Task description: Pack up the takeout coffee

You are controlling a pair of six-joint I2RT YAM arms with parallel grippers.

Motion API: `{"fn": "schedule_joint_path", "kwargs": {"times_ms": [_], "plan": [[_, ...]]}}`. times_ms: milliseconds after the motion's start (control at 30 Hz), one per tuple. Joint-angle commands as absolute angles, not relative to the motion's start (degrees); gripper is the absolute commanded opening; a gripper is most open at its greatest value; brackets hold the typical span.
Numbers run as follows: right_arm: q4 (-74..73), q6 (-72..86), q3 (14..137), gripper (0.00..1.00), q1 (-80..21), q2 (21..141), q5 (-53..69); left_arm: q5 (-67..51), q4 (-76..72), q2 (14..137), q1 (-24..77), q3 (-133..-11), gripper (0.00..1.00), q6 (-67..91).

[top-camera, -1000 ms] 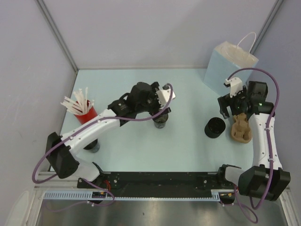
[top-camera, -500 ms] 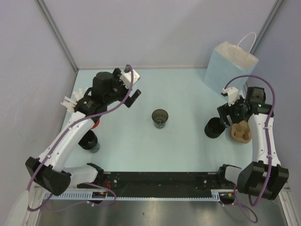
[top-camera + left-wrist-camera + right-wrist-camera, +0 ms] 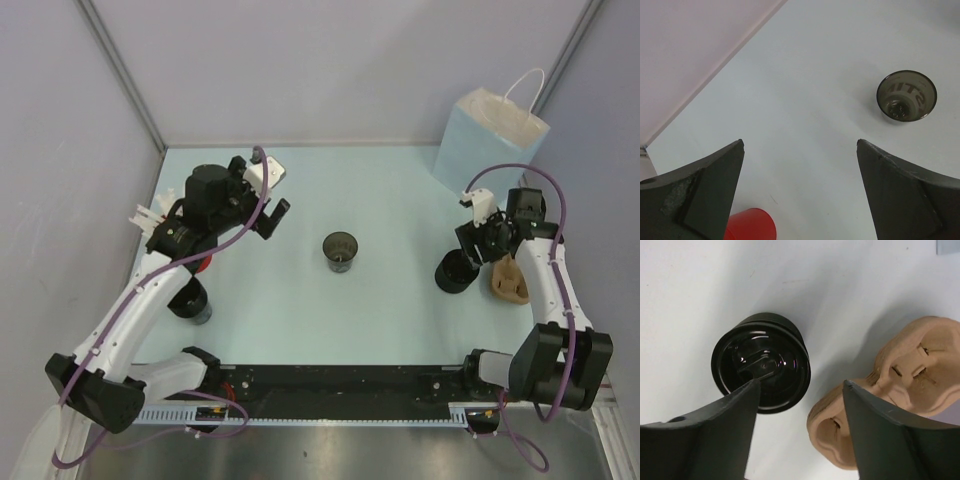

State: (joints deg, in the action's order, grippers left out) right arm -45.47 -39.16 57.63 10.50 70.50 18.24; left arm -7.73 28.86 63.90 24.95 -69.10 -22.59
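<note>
A short stack of glossy black lids for the takeout coffee is standing at the right of the table. My right gripper hovers just above it, open. One fingertip overlaps the stack's near edge and the other sits over the brown pulp carrier. Nothing is held. The pale-blue paper bag stands upright at the back right. My left gripper is open and empty at the back left.
A dark translucent cup stands mid-table, also seen in the left wrist view as the same cup. A red cup of white straws stands under the left arm. Another dark cup is near the front left. The carrier lies beside the lids.
The left arm let go of the translucent cup and drew back to the back left. The right gripper moved left and down over the black lids, its jaws narrowing a little.
</note>
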Motion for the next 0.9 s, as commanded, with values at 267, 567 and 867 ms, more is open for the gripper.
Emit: {"fn": "schedule_joint_path", "kwargs": {"times_ms": [267,567,867], "plan": [[-37.62,-36.21,54.67,0.54,8.09,73.39,15.47,-8.61,27.42,63.19,24.52,-67.68,0.99,-20.39],[-37.00,-36.21,53.09,0.43,7.91,73.65,15.47,-8.79,27.25,63.54,24.52,-67.50,0.99,-20.04],[-36.56,-35.95,52.82,0.30,7.91,73.48,15.64,-9.40,27.16,63.63,24.61,-67.33,0.99,-19.77]]}}
